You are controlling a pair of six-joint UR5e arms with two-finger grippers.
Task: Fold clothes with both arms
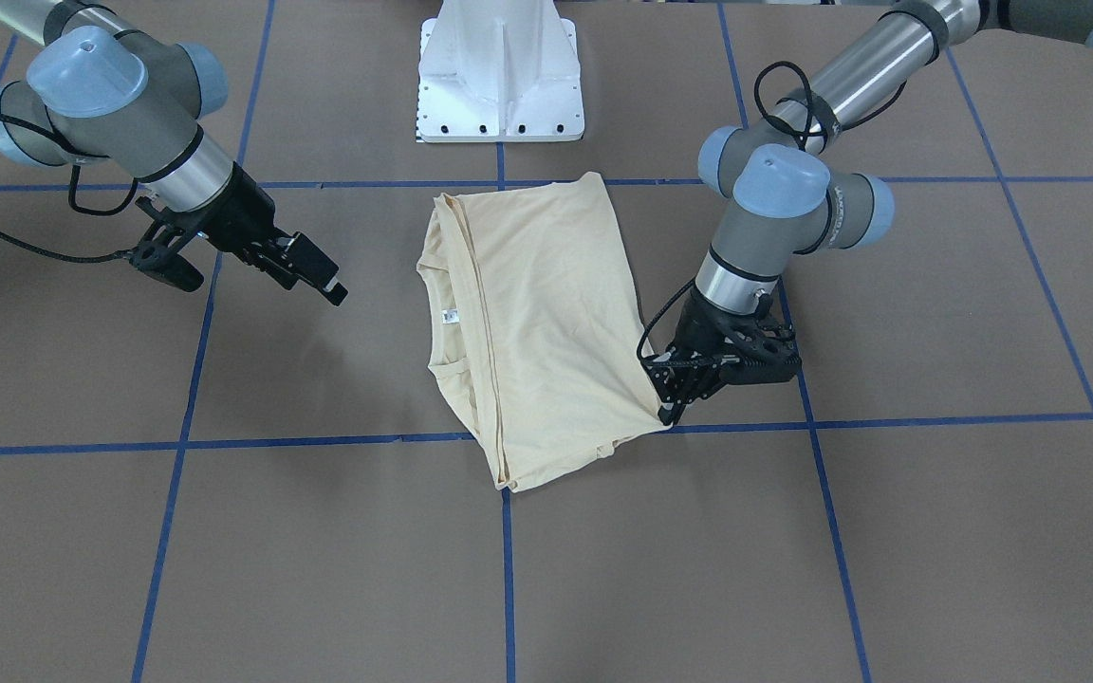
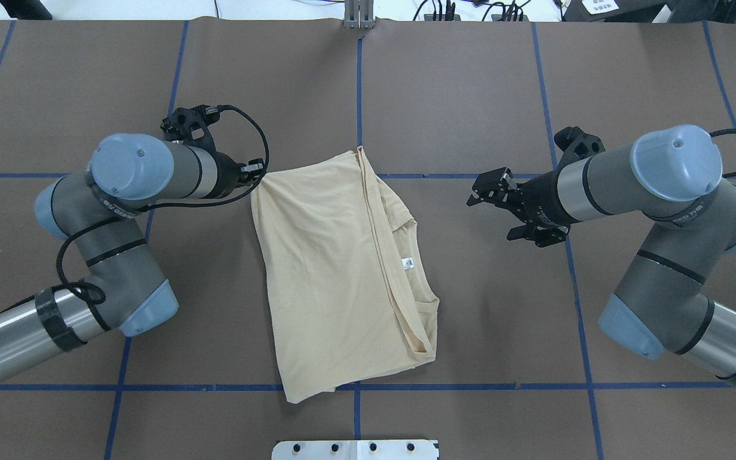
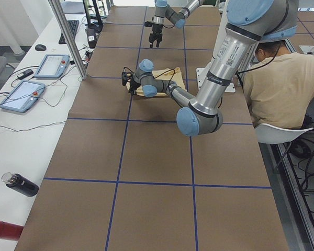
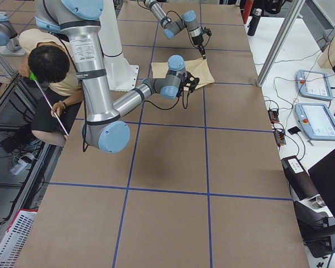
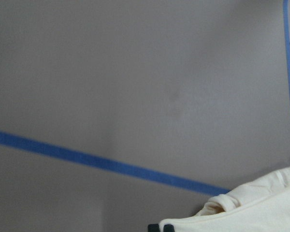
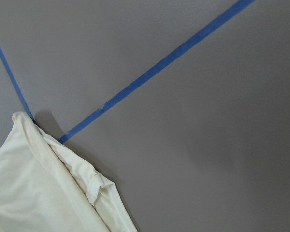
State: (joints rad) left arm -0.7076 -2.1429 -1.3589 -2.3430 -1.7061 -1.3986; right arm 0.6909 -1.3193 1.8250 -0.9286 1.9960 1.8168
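One pale cream long-sleeved T-shirt [image 2: 329, 268] lies near the middle of the brown paper-covered counter [image 2: 470, 96], already folded into a slanted oblong. Its small white neck label [image 2: 407, 262] and the collar face the robot's right, and no print is showing. It straddles the blue tape lines, just out from the white metal pedestal [image 1: 499, 76].

From where I stand, the left arm's black two-finger tool [image 1: 672, 406] is down at the shirt's far corner on its own side. It looks clenched on that corner, and the wrist view shows bunched cloth right at the dark fingertips. The right arm's black tool [image 2: 492, 217] hangs released above bare counter, well apart from the collar edge.

I'd say another fold is being set up with only one corner taken.

- **Take the second corner:** the right tool should come to the far corner on its side, by the tape crossing, and pinch every layer there, not just the top one.
- **Make the fold:** both arms should lift low and together, keeping the far edge taut, and carry it toward the robot.
- **Let go last:** edge should meet edge before either tool lets go, because a lone pull from the left would drag the stack askew.
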